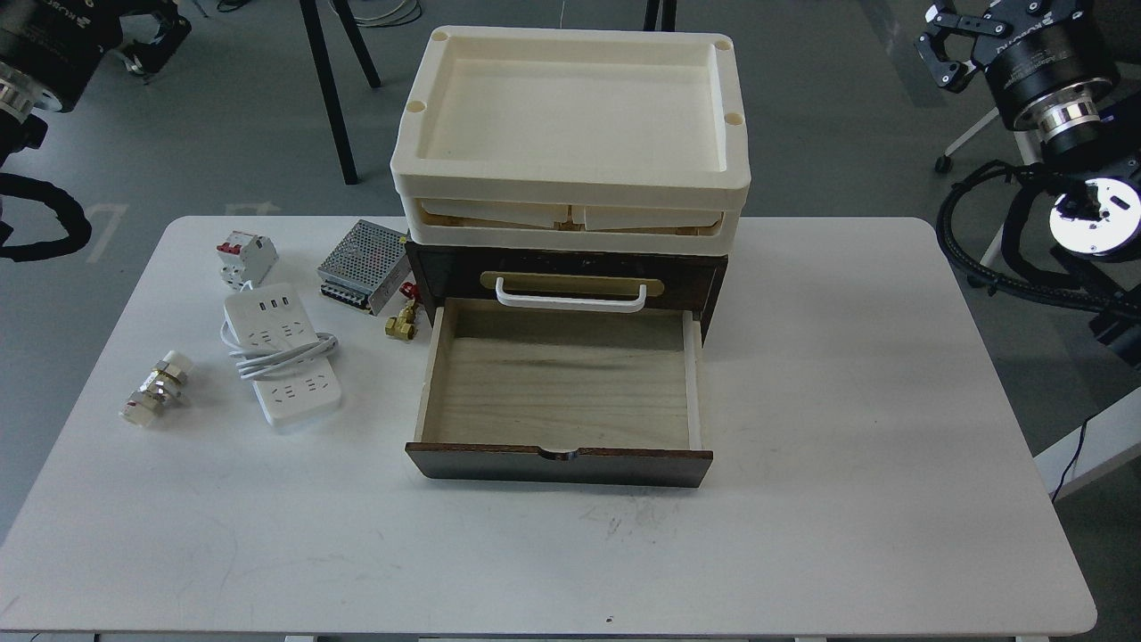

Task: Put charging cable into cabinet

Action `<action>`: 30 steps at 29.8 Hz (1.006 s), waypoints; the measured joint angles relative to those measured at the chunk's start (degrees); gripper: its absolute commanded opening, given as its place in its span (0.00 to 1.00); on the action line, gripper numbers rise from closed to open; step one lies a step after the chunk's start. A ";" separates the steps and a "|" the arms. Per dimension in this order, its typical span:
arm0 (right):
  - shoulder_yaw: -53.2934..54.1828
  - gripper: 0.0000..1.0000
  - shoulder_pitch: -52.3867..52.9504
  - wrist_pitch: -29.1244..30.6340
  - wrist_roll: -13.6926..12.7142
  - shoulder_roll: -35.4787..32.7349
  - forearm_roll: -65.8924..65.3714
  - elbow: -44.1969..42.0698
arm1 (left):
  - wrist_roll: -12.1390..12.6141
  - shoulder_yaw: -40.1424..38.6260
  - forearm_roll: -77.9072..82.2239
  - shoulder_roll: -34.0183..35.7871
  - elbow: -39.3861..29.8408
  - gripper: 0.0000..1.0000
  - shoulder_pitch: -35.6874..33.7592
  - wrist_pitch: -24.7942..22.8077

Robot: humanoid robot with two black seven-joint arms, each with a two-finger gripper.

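The left gripper (151, 40) sits dark and end-on in the upper left corner, so I cannot tell how its fingers stand; the right gripper (947, 45) in the upper right corner shows its two fingers spread apart and holds nothing. The power strip (281, 361) lies in the left middle of the frame on the white table (802, 499), below the left gripper and clearly nearer that arm, its long axis running top to bottom with a slight lean. It is smooth white plastic, its cord looped round its waist. Just right of it, the cabinet (557, 465) has its pale wooden drawer pulled open and bare.
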 measured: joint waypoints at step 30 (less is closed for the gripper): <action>1.14 1.00 -6.44 0.12 -0.07 -8.52 0.26 6.65 | -13.84 -13.68 32.07 20.32 -39.28 0.98 8.58 -0.03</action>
